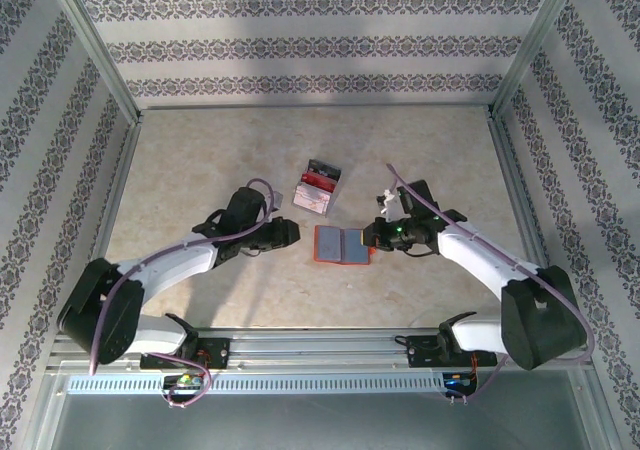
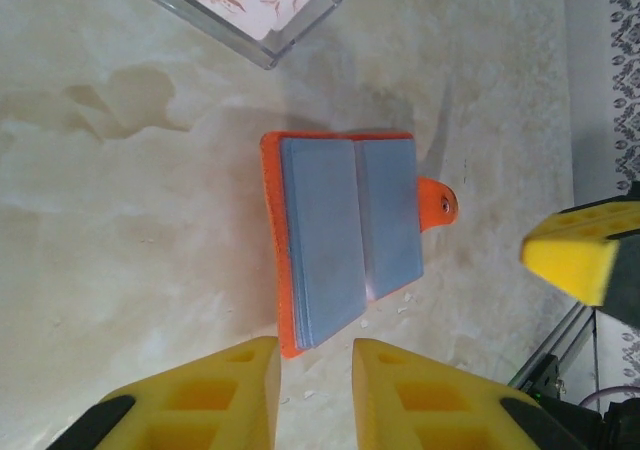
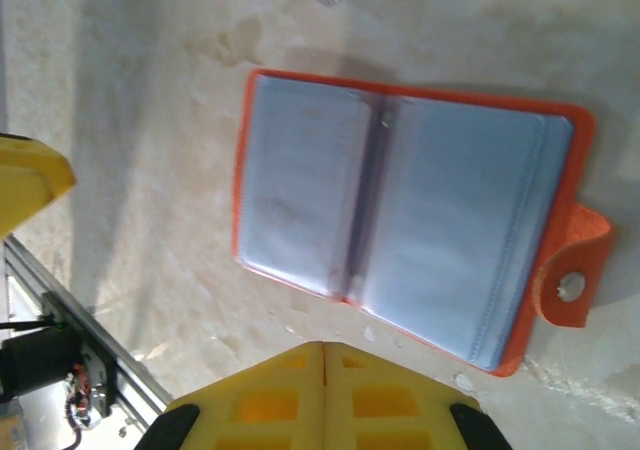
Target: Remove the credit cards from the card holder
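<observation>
The card holder [image 1: 342, 244] lies open and flat on the table, orange-red outside with grey-blue pockets [image 3: 400, 210] facing up and its snap tab [image 3: 575, 270] sticking out sideways. No credit cards are visible in the pockets. My left gripper [image 2: 316, 355] is just left of the holder's near corner [image 2: 290, 345]. Its yellow fingers stand a narrow gap apart with nothing between them. Just off the holder's right edge, my right gripper [image 3: 324, 348] is low over the table. Its fingers are pressed together and hold nothing.
A clear plastic box [image 1: 318, 188] with red and white contents stands just beyond the holder. The aluminium rail [image 1: 320, 355] runs along the near edge, and patterned walls close in the table. Small crumbs [image 2: 405, 305] lie by the holder.
</observation>
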{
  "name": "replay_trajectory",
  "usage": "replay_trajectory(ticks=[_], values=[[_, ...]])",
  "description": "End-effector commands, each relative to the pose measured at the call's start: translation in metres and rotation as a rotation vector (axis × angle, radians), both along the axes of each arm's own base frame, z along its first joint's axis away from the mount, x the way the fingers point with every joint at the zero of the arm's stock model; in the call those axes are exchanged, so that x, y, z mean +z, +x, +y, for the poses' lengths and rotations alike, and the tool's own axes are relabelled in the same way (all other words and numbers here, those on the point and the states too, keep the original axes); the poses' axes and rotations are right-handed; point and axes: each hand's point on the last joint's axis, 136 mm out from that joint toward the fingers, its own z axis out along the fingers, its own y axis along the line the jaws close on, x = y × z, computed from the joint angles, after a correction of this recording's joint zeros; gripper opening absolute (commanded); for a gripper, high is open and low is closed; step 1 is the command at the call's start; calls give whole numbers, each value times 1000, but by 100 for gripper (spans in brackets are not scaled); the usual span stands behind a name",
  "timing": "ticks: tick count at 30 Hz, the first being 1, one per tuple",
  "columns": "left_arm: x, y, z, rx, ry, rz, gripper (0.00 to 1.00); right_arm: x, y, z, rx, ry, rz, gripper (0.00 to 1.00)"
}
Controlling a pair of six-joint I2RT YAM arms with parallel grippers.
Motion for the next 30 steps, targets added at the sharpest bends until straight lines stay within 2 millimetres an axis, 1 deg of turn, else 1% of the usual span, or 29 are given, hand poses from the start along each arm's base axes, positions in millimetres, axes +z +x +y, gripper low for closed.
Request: replay_trajectory(ticks=[1,3,7,12,19,30], values=[[10,6,-21,-45,-49,-3,23,-17,3,1,-17,-34,3,0],[4,9,-26,-54,-25,5,21,-30,2,-2,-22,-75,13,0],[-5,13,-37,-73,-5,22,18,-48,2,-6,-24,-123,34,0],[-18,15,-48,-104,19,53,14,-63,-2,-13,-22,-185,59,0],[-35,15,-53,-122,55,89,14,-77,-8,-16,-8,-223,92,0],[-53,14,-58,-132,74,123,13,-85,-11,-18,11,-260,112,0]])
